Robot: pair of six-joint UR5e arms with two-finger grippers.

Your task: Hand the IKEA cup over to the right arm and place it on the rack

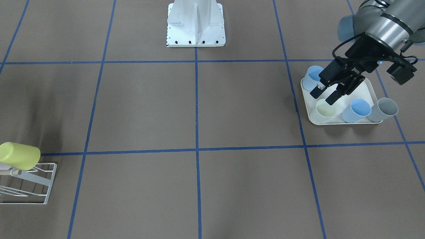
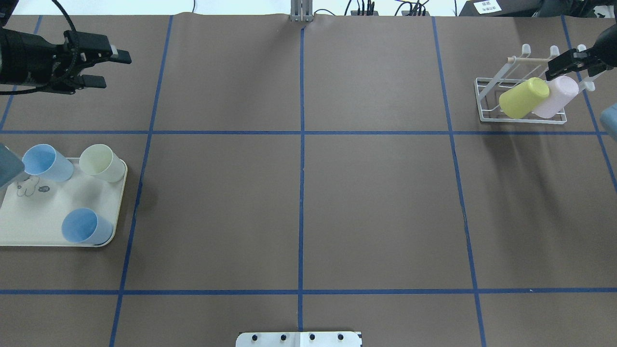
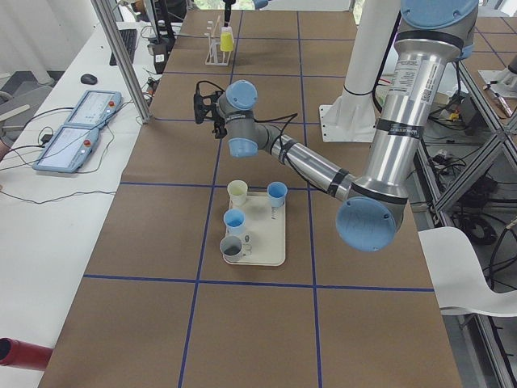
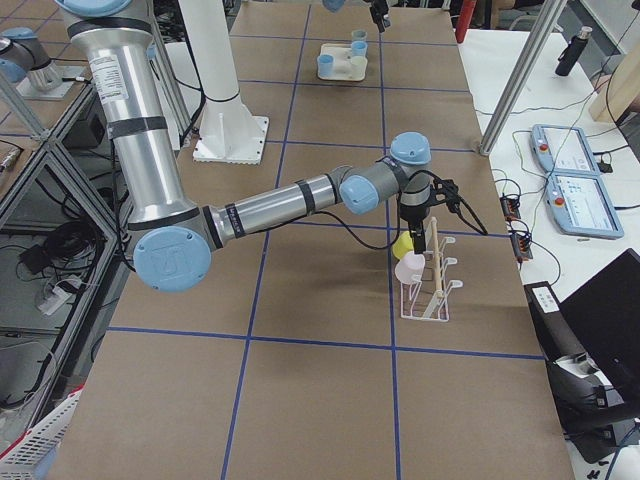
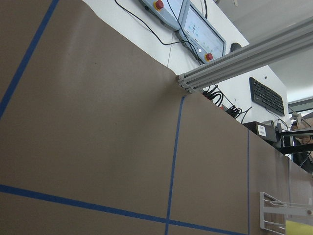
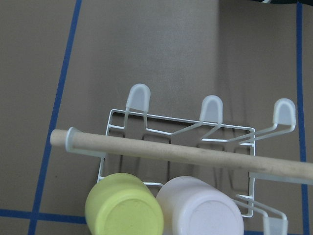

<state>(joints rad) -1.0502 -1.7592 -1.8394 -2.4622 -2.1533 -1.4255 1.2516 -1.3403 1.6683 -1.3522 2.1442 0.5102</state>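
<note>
Left fingers: spread wide with nothing between them. The left gripper [image 1: 322,97] hangs above the tray [image 2: 29,226], well clear of the cups below.
Right fingers: the right gripper [image 2: 554,71] hangs over the rack [image 6: 212,106], just above the pink cup [image 2: 556,95]. It is spread wide.
Cups on the rack: the pink cup and a yellow-green cup [image 2: 523,98] sit tilted on the prongs, side by side and touching. Their bases face the right wrist camera, below the wooden dowel [image 6: 195,154].
Cups on the tray: four stand upright. They are a first blue cup [image 2: 46,163], a cream cup [image 2: 101,164], a second blue cup [image 2: 82,226] and a grey cup [image 1: 383,109].
Edges: the tray lies at the table's left end, and the rack is near the far right corner.
Open room: the brown paper [image 2: 376,207] between tray and rack is marked only by the blue tape grid [image 2: 301,193].
Writing: a small drawing is printed on the tray floor. There is white lettering on the left gripper's body and a white label [image 2: 484,6] beyond the table. All of it is too small to read.
</note>
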